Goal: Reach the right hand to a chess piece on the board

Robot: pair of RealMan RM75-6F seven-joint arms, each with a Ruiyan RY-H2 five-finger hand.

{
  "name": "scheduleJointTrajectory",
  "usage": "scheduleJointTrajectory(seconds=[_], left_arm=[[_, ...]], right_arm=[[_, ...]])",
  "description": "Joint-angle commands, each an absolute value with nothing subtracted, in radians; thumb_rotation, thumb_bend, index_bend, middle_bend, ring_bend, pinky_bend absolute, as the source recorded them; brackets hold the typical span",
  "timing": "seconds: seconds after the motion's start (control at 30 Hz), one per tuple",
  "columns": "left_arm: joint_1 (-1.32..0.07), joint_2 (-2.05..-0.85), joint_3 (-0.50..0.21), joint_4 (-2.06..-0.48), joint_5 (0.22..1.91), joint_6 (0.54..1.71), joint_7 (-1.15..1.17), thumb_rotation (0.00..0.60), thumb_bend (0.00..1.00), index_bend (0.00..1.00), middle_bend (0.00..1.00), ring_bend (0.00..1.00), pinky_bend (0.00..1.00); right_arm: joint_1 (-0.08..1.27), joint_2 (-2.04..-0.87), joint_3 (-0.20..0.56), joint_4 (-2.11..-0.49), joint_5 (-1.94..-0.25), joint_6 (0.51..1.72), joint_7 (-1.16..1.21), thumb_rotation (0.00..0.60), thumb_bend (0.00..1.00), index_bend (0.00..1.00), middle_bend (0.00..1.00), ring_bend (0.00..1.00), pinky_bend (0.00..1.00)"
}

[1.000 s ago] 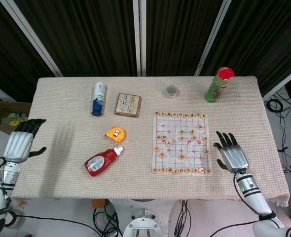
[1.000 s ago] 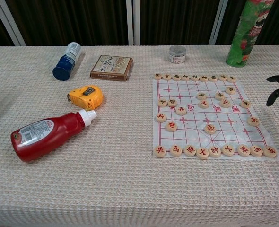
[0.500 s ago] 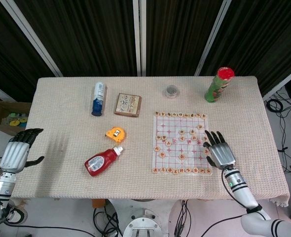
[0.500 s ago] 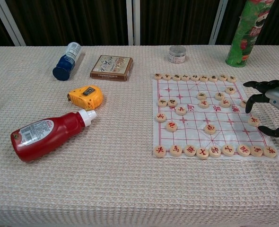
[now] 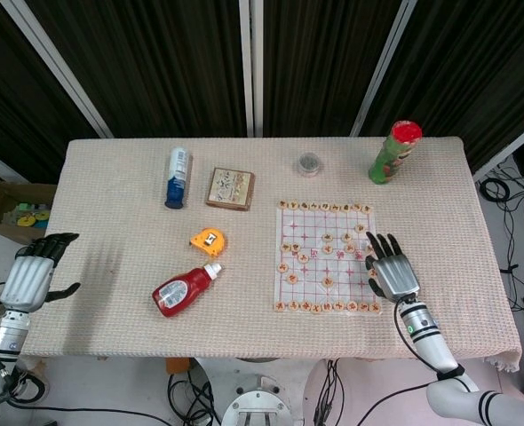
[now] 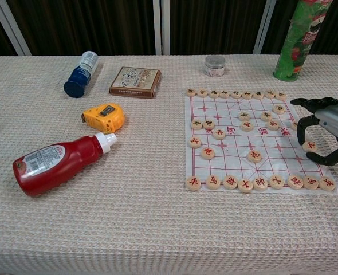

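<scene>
A white paper chess board [image 5: 313, 257] [image 6: 232, 143] with red lines lies on the right half of the table. Round wooden chess pieces stand on it in rows and scattered in the middle. My right hand [image 5: 391, 272] [image 6: 328, 127] is down at the board's right edge, fingers spread and curved downward, holding nothing. One wooden piece [image 6: 310, 146] at that edge sits between the fingertips [image 6: 301, 137] and the thumb; whether they touch it I cannot tell. My left hand [image 5: 29, 277] hangs empty off the table's left side, fingers apart, and shows only in the head view.
A red ketchup bottle [image 6: 57, 163] lies on its side at the front left, an orange tape measure [image 6: 103, 117] behind it. Farther back are a blue-and-white bottle [image 6: 80, 74], a small box [image 6: 135, 82], a small round tin [image 6: 215, 65] and a tall green can [image 6: 295, 40].
My right hand has moved left from beside the board down to its right edge, ending around one edge piece. The left hand has sunk slightly lower beside the table.
</scene>
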State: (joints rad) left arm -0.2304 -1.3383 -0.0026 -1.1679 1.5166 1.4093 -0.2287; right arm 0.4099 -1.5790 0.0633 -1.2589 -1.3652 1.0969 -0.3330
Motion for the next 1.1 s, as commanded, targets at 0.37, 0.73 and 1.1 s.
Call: scheduleJointTrajectory(seconds=[0.37,0.73,1.1], left_arm=[[-0.229,-1.328,-0.005,-1.189,1.52,1.395,-0.229,0.6,0.16,0.16,0.16,0.13,0.19],[-0.226,-1.317,-0.008,-1.199,1.52,1.386,-0.247,0.6,0.16,0.16,0.16,0.13,0.19],[-0.232,-1.319,-0.011,-1.195,1.522,1.373,-0.248,0.6,0.16,0.16,0.16,0.13,0.19]], right_arm=[[0.435,-1.57,0.1,-1.255,-1.337,1.085,-0.333,0.6,0.34,0.57,0.0,0.0,0.0],[0.462,-1.594,0.117,-1.227,-1.29,1.039,-0.323,0.6,0.34,0.57,0.0,0.0,0.0],[0.47,-1.613,0.112,-1.199,-1.288,1.041,-0.327,0.6,0.34,0.49,0.0,0.0,0.0]])
